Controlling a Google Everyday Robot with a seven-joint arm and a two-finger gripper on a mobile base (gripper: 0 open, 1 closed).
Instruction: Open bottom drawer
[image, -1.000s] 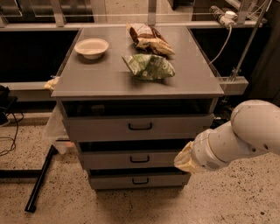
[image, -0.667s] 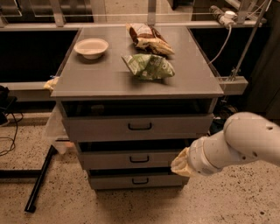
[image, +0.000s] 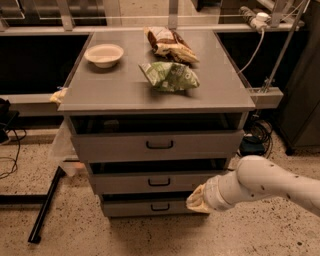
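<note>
- My claw (image: 196, 201) sits low on the right, at the right end of the bottom drawer (image: 131, 208). Touching it or just in front of it: unclear.
- Claw state: cannot tell whether apart or together.
- Bottom drawer: lowest of three grey fronts under the bench (image: 100, 95), just above the floor. It looks shut, or nearly so.
- Its handle (image: 160, 206): small black bar at the centre of the front, long axis level, running left to right.
- Key relation: the handle lies to my claw's left at much the same height, near but apart.
- Judgement: I need to shift left along the front, take the bar, then pull straight out.
- Risk: the middle handle (image: 159, 182) sits directly above, so coming in high would catch the wrong drawer.
</note>
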